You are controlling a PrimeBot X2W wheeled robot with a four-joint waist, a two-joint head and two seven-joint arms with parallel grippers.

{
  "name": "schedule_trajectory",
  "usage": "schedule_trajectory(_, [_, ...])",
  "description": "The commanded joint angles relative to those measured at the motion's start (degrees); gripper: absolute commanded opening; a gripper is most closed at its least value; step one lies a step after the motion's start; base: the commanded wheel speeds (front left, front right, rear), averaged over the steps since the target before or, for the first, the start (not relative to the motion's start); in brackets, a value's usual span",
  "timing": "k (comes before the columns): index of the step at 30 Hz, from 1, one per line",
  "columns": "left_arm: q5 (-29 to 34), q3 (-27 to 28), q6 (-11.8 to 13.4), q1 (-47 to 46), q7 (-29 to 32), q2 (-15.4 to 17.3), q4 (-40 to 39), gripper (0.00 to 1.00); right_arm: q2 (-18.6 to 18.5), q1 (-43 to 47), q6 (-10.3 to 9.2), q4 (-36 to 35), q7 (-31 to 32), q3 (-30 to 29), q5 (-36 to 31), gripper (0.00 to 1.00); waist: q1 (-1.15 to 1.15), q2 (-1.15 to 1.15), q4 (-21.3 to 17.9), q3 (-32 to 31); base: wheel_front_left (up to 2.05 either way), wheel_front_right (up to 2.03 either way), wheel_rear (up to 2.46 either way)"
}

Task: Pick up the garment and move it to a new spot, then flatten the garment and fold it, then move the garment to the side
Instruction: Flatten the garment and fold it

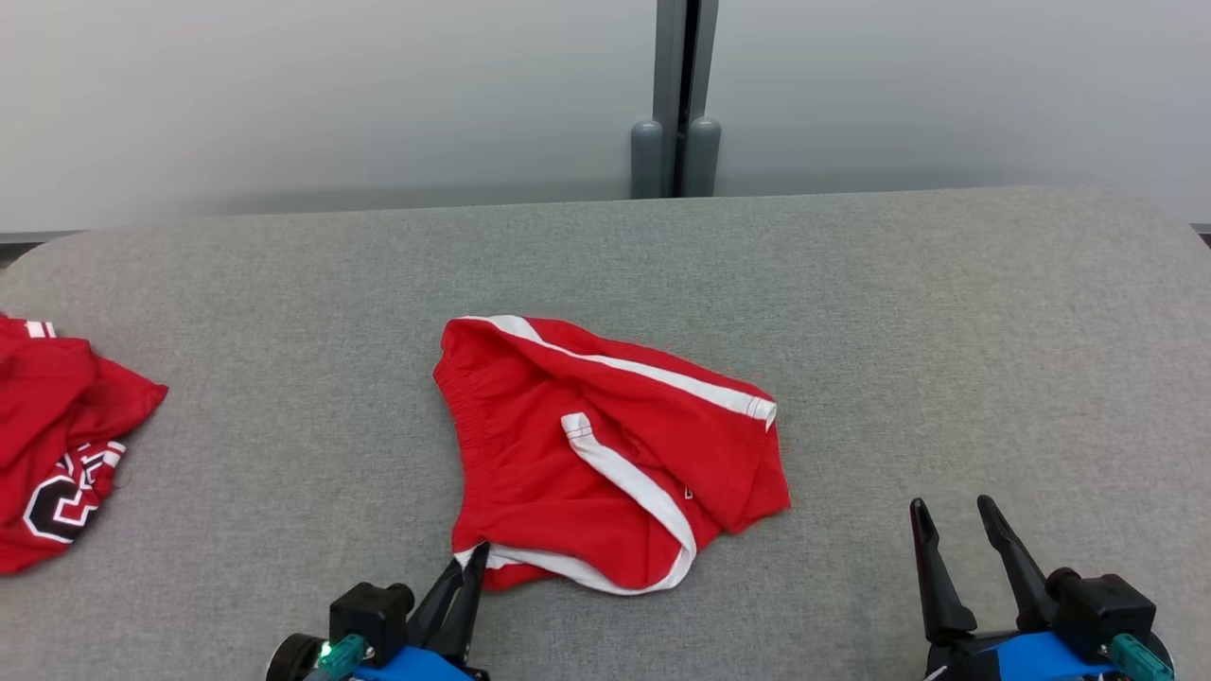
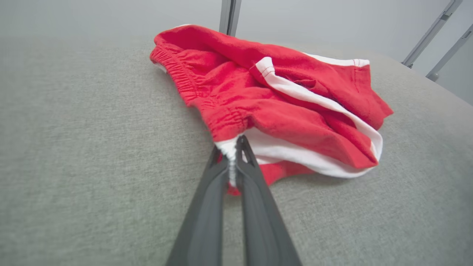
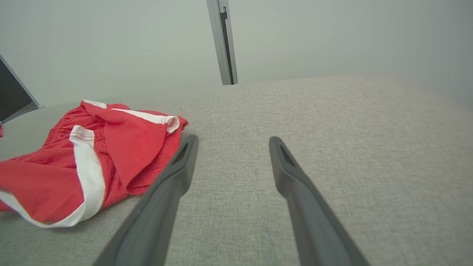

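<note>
I have the left jaws pressed together, pinching the near white-edged corner of the crumpled red cloth shorts [image 1: 587, 454], which lie mid-way across the grey fabric-covered desk [image 1: 946, 312]. The right jaws stand spread, off to the shorts' right.

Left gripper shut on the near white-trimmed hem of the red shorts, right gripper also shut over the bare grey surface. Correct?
Not quite. The right gripper is open, jaws apart over the bare grey surface, as the right wrist view shows. The left gripper is indeed shut on the near white-trimmed hem of the red shorts.
</note>
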Motion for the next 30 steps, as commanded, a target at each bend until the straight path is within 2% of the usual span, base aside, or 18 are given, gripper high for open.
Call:
schedule_trajectory(1, [0.5, 0.6, 0.2, 0.6, -0.3, 0.3, -0.5, 0.0, -0.1, -0.2, 0.03, 0.1, -0.2, -0.1, 0.5, 1.0, 0.0, 0.0, 0.5, 0.2, 0.0, 0.0, 0.0])
schedule_trajectory(2, [0.5, 0.9, 0.2, 1.0, -0.3, 0.3, -0.7, 0.0, -0.1, -0.3, 0.03, 0.2, -0.2, 0.0, 0.5, 1.0, 0.0, 0.0, 0.7, 0.2, 0.0, 0.0, 0.0])
schedule_trajectory(3, [0.8, 1.4, 0.2, 1.1, -0.3, 0.3, -1.1, 0.31, -0.1, -0.4, 0.03, 0.4, -0.2, 0.1, 0.5, 1.0, 0.0, 0.0, 0.9, 0.2, 0.0, 0.0, 0.0])
schedule_trajectory(4, [0.9, 1.9, 0.2, 1.3, -0.3, 0.2, -1.5, 1.0, -0.1, -0.5, 0.03, 0.5, -0.2, 0.1, 0.5, 1.0, 0.0, 0.0, 1.0, 0.2, 0.0, 0.0, 0.0])
schedule_trajectory(8, [1.5, 3.2, 0.1, 2.3, -0.3, -0.6, -2.7, 1.0, -0.1, -0.7, 0.03, 1.1, -0.2, 0.4, 0.6, 1.0, 0.0, 0.0, 1.2, -0.2, 0.0, 0.0, 0.0])
schedule_trajectory(12, [2.9, 6.1, 0.3, 3.8, -0.3, -1.4, -7.5, 1.0, -0.1, -1.1, 0.02, 1.3, -0.2, 0.4, 0.4, 1.0, 0.0, 0.0, 1.4, -0.6, 0.0, 0.0, 0.0])
schedule_trajectory(20, [7.2, 15.2, 1.7, 6.3, -0.3, -2.5, -17.4, 1.0, -0.1, -1.1, 0.03, 1.8, -0.2, 0.4, 0.0, 1.0, 0.0, 0.0, 1.9, -1.5, 0.0, 0.0, 0.0])
schedule_trajectory(30, [11.1, 25.5, 2.5, 7.8, -0.3, -3.7, -21.2, 1.0, -0.1, -0.2, 0.03, 2.6, -0.2, 0.3, -0.3, 1.0, 0.0, 0.0, 2.2, -2.2, 0.0, 0.0, 0.0])
